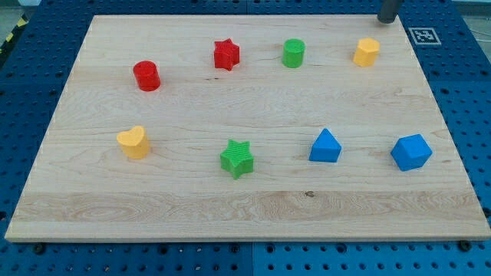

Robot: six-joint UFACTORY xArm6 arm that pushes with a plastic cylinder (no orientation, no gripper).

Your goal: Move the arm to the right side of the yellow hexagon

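The yellow hexagon (367, 52) stands on the wooden board (245, 192) near the view's top right. My rod enters at the view's top edge, and my tip (388, 21) is at the board's top edge, above and a little to the right of the yellow hexagon, apart from it.
A green cylinder (293, 54), a red star (226, 54) and a red cylinder (146, 76) lie along the top row. A yellow heart (133, 142), a green star (237, 158), a blue triangular block (325, 146) and a blue cube-like block (411, 152) lie along the lower row.
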